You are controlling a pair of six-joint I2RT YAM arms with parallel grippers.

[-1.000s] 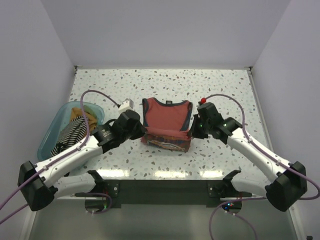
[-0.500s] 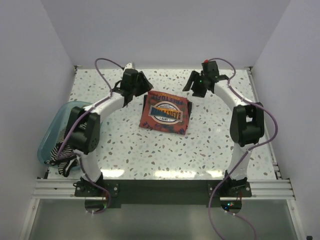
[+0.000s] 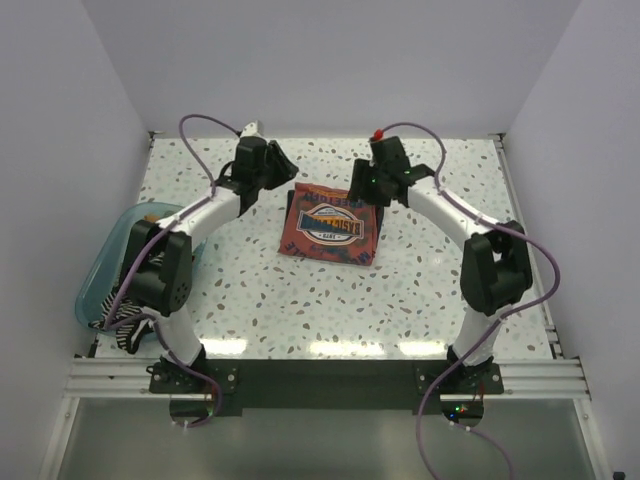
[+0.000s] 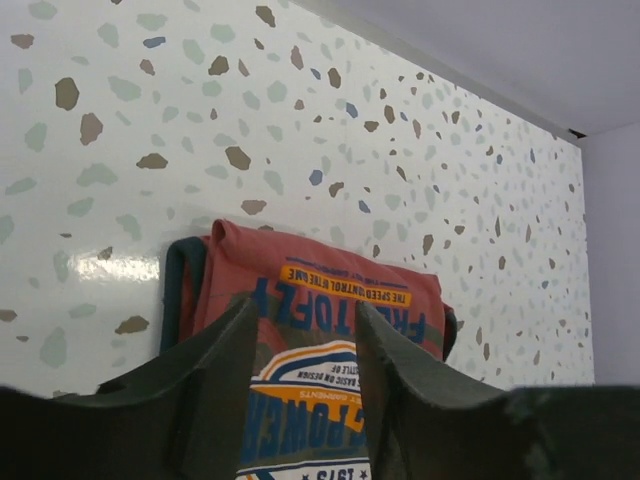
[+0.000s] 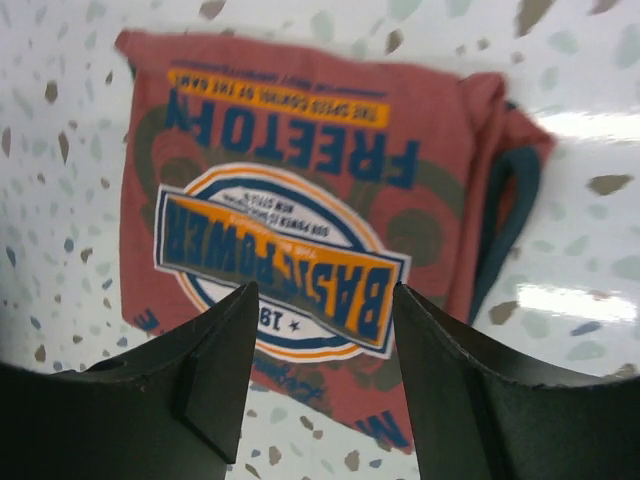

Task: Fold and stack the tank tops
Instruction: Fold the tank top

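Since half a second ago the right gripper (image 3: 362,186) has shifted left and now sits just over the far right corner of the rust-red tank top (image 3: 331,227). The left gripper (image 3: 282,170) is almost where it was, just off the garment's far left corner. The garment has not moved in that time. A second ago both arms were drawn back at the near side with the top half folded between them.

Rust-red tank top: folded to a compact rectangle and lying flat on the speckled table (image 3: 450,300), a little beyond centre. The blue-white graphic faces up and the navy trim shows along its left edge.

Left gripper (image 4: 305,330): fingers parted, nothing between them. The left wrist view shows the top (image 4: 330,290) through the gap, lying on the table and apart from the pads.

Right gripper (image 5: 322,300): fingers parted a little wider, likewise holding nothing. The printed graphic of the top (image 5: 300,200) is plainly visible between them.

Teal bin (image 3: 105,270): at the left table edge, partly hidden by the left arm. A black-and-white striped top (image 3: 122,325) hangs over its near rim, and a scrap of mustard cloth (image 3: 152,218) shows at its far end.
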